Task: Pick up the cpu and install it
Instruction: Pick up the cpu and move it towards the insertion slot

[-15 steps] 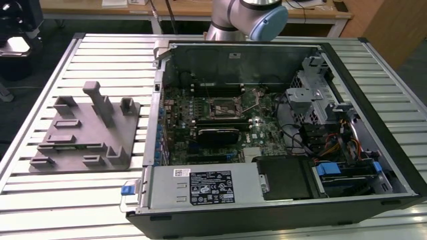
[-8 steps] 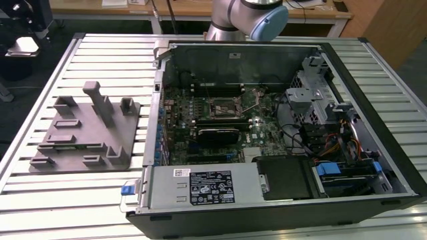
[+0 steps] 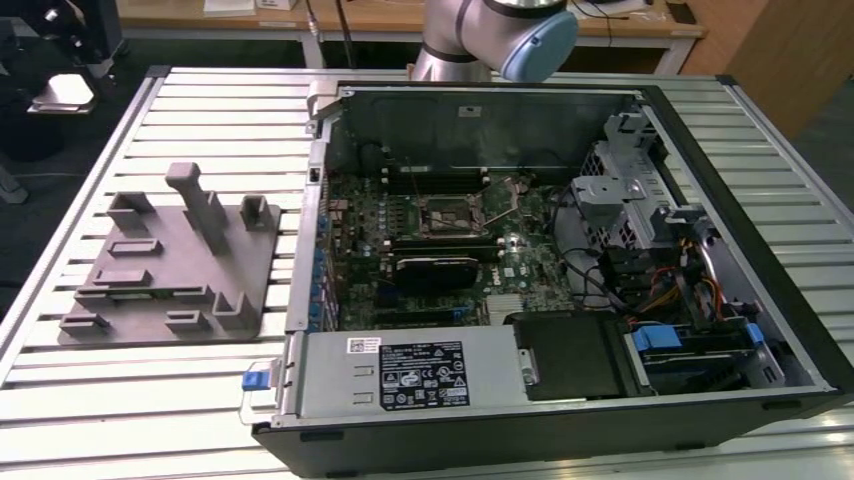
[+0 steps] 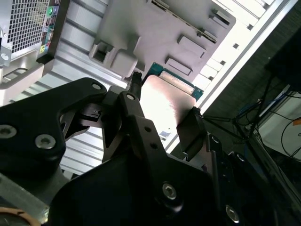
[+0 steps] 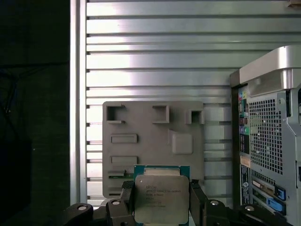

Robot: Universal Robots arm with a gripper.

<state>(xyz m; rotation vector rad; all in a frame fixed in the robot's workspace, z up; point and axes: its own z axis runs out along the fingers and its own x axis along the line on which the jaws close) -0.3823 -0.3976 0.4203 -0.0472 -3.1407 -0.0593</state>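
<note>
The cpu (image 5: 161,198), a thin square chip with a pale silver top and green edge, sits between the black fingers (image 5: 127,197) of my gripper (image 5: 161,201), which is shut on it. In the second wrist view the cpu (image 4: 167,101) is clamped on two opposite sides by my gripper (image 4: 162,120). It hangs high above the grey plastic fixture (image 5: 153,141) on the slatted table. In the exterior view the open socket (image 3: 447,212) lies on the motherboard inside the computer case (image 3: 747,260). The arm (image 3: 494,40) stands behind the case.
The grey fixture (image 3: 174,270) with upright posts lies at the exterior view's left of the case. A black flat block (image 3: 434,272), power supply (image 3: 400,372) and drive cages (image 3: 634,190) crowd the case. The case's rear panel (image 5: 268,141) rises beside the fixture. The table edge (image 5: 77,117) borders dark floor.
</note>
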